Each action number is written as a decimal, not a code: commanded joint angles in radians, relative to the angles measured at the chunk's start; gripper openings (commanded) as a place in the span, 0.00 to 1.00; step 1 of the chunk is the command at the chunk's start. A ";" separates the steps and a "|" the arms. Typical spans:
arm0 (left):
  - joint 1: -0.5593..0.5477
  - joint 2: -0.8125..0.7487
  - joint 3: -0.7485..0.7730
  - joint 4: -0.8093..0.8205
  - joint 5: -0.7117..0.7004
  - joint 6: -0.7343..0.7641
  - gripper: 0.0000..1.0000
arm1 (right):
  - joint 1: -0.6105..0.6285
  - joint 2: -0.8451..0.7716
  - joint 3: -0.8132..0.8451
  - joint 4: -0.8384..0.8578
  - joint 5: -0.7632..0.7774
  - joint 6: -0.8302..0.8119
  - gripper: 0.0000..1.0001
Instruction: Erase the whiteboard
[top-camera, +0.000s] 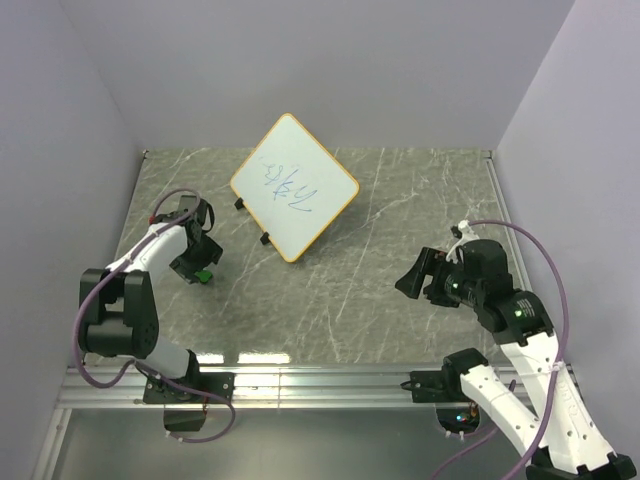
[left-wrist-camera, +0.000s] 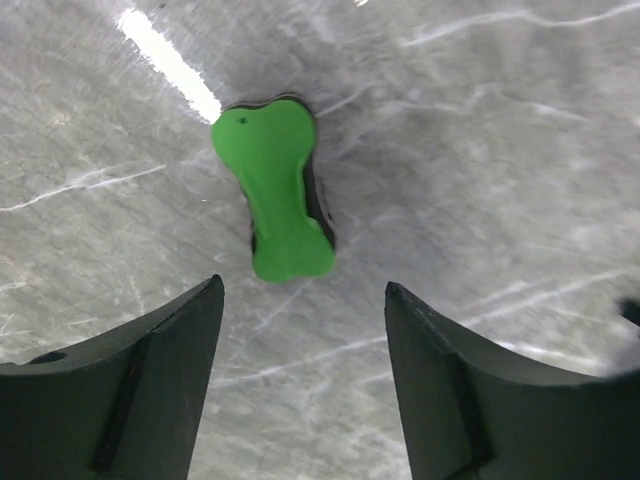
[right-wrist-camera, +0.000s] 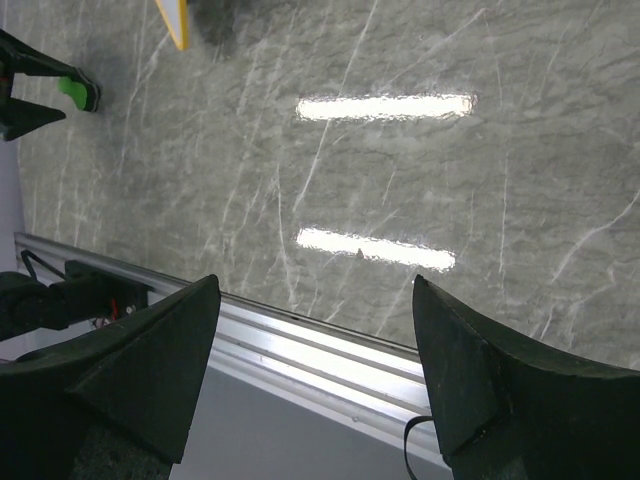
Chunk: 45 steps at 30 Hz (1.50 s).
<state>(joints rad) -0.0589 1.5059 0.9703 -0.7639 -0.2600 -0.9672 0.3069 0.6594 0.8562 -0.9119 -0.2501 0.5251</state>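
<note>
Whiteboard: rear-centre of table, turned corner-on like diamond, resting on small black feet, blue scribbles on face.
Left gripper: low over table, left of board, fingers spread, nothing between them.
Green eraser: flat on table just beyond left fingertips, not touching them.
Right gripper: right side, well apart from board, fingers spread, empty.

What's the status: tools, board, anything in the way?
Left tool open over green eraser, not gripping. Right tool open, empty. Whiteboard unwiped, blue scribbles showing. Nothing seen between eraser and whiteboard.
</note>
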 joint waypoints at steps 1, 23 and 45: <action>0.014 0.013 -0.028 0.050 -0.024 -0.038 0.69 | 0.015 -0.011 0.018 -0.010 0.029 -0.025 0.84; 0.105 0.071 -0.071 0.178 -0.015 0.056 0.50 | 0.023 0.040 0.000 0.011 0.035 -0.011 0.84; 0.104 0.066 0.109 0.247 0.271 0.193 0.00 | 0.021 0.612 0.532 0.241 -0.080 0.009 0.85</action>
<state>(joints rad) 0.0628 1.5860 0.9852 -0.5686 -0.0887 -0.8227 0.3229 1.1873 1.3151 -0.7570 -0.2810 0.5327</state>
